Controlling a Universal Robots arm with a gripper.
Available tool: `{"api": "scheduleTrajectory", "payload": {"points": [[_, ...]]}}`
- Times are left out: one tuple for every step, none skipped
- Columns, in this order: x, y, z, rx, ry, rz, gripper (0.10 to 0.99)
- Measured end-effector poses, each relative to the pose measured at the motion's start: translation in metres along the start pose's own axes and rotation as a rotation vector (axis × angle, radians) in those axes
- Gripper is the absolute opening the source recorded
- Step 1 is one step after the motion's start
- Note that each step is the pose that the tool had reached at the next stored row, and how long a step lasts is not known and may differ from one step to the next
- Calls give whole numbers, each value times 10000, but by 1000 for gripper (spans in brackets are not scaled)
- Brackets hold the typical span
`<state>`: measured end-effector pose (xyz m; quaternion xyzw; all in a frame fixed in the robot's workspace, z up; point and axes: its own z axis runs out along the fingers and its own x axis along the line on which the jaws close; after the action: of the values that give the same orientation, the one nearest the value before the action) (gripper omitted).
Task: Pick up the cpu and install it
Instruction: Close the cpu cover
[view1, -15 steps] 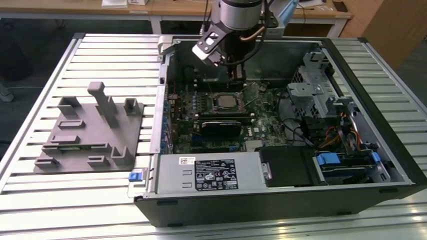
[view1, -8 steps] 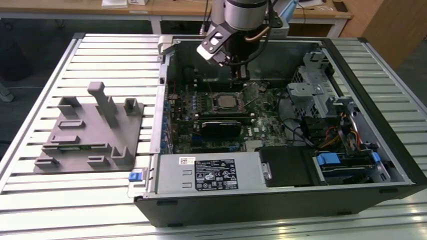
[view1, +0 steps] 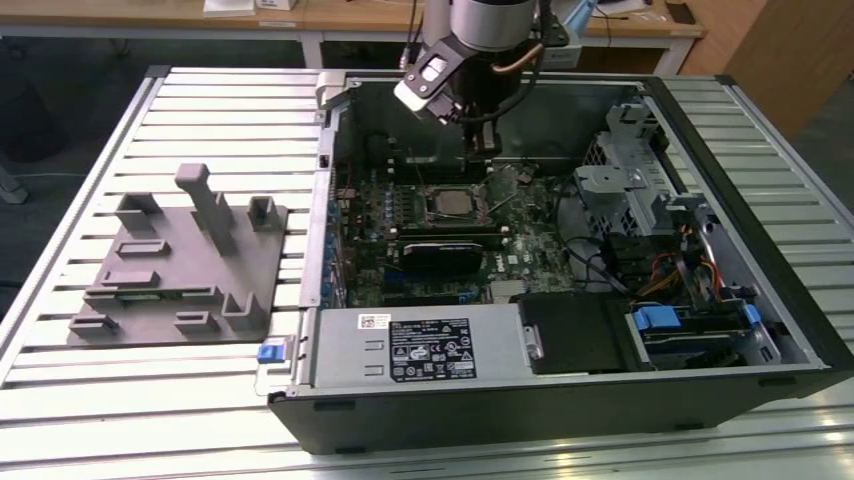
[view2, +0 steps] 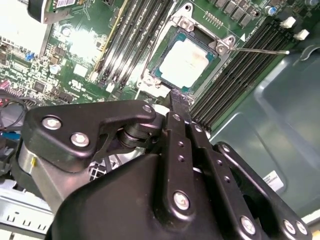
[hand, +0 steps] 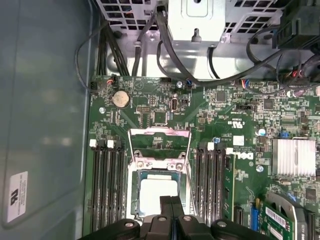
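Cpu (hand: 159, 192) lies flat in the open socket (hand: 160, 137) on the green motherboard (hand: 225, 115) inside the computer case (view1: 534, 420), pale metal top up. My end effector (hand: 170, 201) hangs close over one edge of it, jaws pressed together, gripping nothing. A grey tray (view1: 174, 280) sits on the counter (view1: 200, 110) beside the case.

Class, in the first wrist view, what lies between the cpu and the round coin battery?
The socket's open metal lid lies between the cpu and the battery, as the first wrist view shows.
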<state>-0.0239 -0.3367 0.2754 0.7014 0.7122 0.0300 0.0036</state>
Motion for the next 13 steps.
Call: {"api": "scheduleTrajectory", "payload": {"points": [[0,1,-15,0,0,0,106],[1,2,-30,0,-1,0,106],[2,2,-44,0,0,0,106],[2,3,-60,-1,1,0,106],[3,4,-86,0,1,-1,106],[4,6,-115,0,0,0,106],[5,7,-143,0,1,-1,106],[6,8,-167,0,0,0,106],[7,9,-178,1,-1,0,106],[5,9,-182,0,1,-1,106],[0,9,-182,0,2,-2,106],[-8,8,-183,0,2,-2,106],[-14,8,-183,0,1,-1,106]]}}
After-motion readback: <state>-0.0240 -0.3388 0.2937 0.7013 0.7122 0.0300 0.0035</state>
